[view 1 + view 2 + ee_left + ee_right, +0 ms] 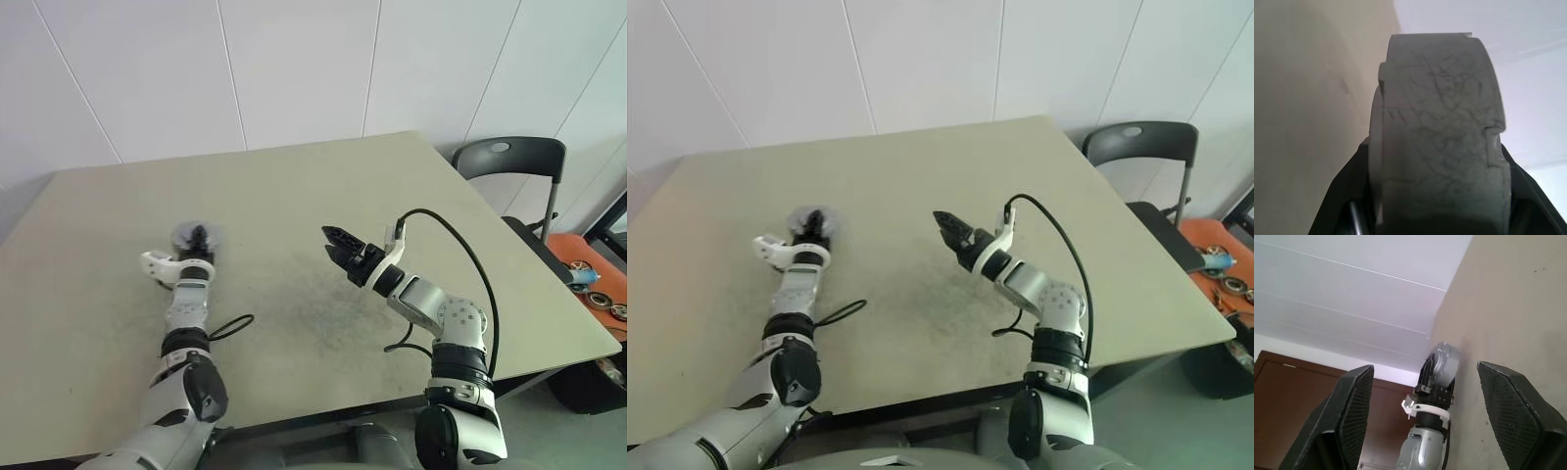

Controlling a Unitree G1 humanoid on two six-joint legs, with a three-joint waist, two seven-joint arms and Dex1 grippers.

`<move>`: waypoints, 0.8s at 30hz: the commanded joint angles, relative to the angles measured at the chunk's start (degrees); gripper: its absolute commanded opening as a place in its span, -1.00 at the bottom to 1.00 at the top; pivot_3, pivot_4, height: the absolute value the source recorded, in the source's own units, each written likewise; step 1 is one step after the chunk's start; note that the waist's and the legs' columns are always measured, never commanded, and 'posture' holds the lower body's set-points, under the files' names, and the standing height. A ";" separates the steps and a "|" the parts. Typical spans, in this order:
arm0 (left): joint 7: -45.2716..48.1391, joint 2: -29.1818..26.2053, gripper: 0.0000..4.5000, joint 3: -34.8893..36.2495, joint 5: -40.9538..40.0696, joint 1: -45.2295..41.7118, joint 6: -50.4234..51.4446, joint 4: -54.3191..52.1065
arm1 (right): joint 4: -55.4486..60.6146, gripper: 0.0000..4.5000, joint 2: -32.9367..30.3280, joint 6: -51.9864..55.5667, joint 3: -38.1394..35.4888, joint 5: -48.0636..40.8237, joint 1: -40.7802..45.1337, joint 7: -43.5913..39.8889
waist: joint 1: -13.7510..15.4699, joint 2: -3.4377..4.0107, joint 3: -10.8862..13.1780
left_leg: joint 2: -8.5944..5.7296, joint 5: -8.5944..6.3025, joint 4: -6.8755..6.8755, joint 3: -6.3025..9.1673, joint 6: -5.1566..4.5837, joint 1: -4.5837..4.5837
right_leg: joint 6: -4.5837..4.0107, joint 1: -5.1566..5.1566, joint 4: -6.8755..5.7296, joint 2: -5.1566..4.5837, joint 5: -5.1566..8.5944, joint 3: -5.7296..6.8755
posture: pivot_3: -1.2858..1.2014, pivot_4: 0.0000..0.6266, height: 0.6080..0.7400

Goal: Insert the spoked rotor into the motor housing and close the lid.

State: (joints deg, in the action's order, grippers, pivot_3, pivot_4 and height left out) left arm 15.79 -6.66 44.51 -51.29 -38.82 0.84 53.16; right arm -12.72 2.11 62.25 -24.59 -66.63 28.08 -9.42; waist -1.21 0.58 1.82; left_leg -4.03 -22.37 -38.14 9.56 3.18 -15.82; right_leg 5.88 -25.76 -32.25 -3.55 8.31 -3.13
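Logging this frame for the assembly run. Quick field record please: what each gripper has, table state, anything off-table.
left gripper: shut on a grey round metal part, gripped across its edge, held over the table
part identity: cannot tell which piece, only the scratched grey rim shows
right gripper: open, nothing between the fingers, above mid-table
table: beige top, dark smudges near the middle
off-table: black chair past the far right corner

One motor housing (pixel 1440 137), one table (pixel 294 186), one chair (pixel 509 162)
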 commanded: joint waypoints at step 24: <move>-25.49 -8.30 0.99 -1.47 15.28 3.38 -23.39 10.58 | 0.50 0.59 -0.67 0.62 2.01 -1.74 1.25 -2.76 | -4.90 0.27 -0.28 | 0.27 -0.23 0.25 -0.02 -0.40 1.56 | 0.24 1.35 -0.06 0.32 0.02 -0.07 | 0.03 -1.00 1.00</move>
State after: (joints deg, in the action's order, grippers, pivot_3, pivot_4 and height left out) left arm -5.28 -12.77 41.66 -37.22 -38.26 -20.02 62.08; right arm -12.73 1.17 63.00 -23.09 -67.19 28.07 -11.21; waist -6.11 0.85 1.54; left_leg -3.71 -22.60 -37.88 9.54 2.78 -14.24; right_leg 6.10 -24.42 -32.31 -3.22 8.31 -3.20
